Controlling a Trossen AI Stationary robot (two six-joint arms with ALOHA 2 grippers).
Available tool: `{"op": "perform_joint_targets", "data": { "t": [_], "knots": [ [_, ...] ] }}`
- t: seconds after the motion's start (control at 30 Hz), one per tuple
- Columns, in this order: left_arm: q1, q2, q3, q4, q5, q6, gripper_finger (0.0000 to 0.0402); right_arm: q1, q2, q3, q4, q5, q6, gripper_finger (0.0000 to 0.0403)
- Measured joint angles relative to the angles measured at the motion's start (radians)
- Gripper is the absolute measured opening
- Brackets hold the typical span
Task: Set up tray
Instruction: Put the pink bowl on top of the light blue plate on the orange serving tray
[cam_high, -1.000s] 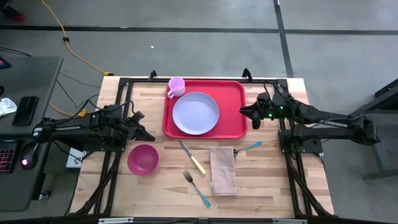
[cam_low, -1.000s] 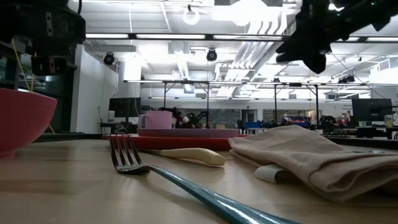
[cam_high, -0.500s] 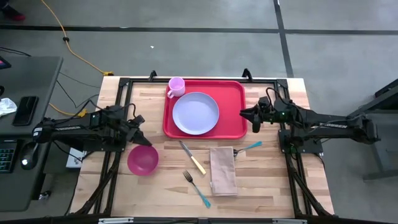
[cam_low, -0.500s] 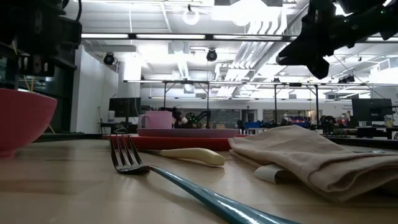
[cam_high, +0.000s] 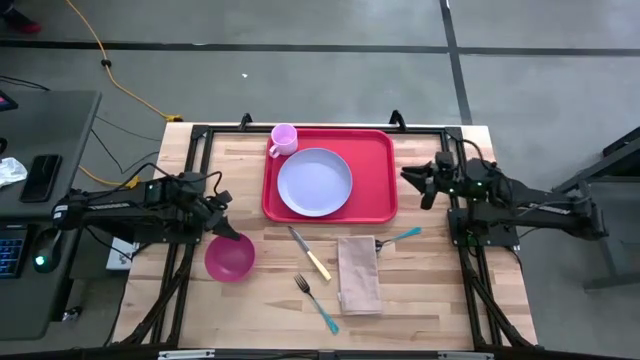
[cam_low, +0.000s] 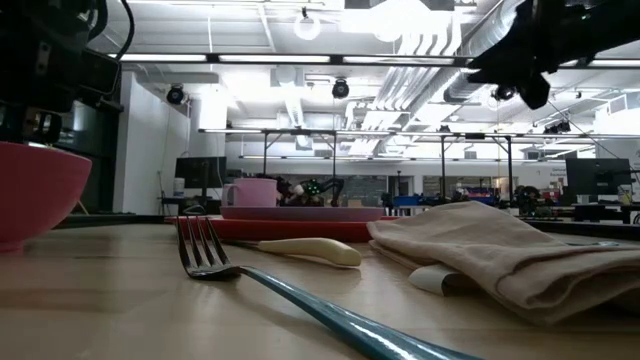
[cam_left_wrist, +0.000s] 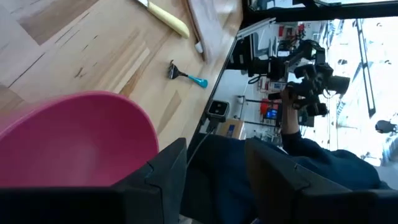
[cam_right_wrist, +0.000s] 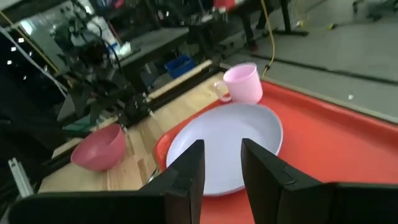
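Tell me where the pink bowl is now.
In the high view, the pink bowl sits on the table's left side, below the left gripper, left of the knife.

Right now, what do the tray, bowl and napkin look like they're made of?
Tray: red, smooth moulded plastic by the look, with rounded corners, a low rim and a slight sheen.
Bowl: pink, matte and evenly coloured, probably plastic.
Napkin: beige woven cloth, judging by its soft folds and rumpled edges in the low view.

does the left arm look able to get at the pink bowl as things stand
Probably yes. The left claw stands open at the bowl's far rim, with nothing between them; the knife and fork lie off to the side.
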Motion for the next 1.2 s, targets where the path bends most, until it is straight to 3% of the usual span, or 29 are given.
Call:
{"op": "perform_joint_targets", "data": {
  "t": [0.33,0.7,1.03,1.2],
  "knots": [
    [0.0,0.0,0.0,-0.023,0.016,0.028,0.0193,0.0,-0.135,0.0,-0.102,0.071,-0.035,0.0083],
    [0.0,0.0,0.005,-0.183,0.013,0.033,0.0193,0.0,-0.153,0.0,-0.112,0.083,-0.071,0.0083],
    [0.0,0.0,0.228,-0.194,-0.108,0.2,0.0193,0.0,-0.153,0.0,-0.116,0.097,-0.083,0.0083],
    [0.0,0.019,0.362,-0.41,-0.262,0.246,0.0193,0.0,-0.153,0.0,-0.121,0.097,-0.104,0.0083]
  ]
}}
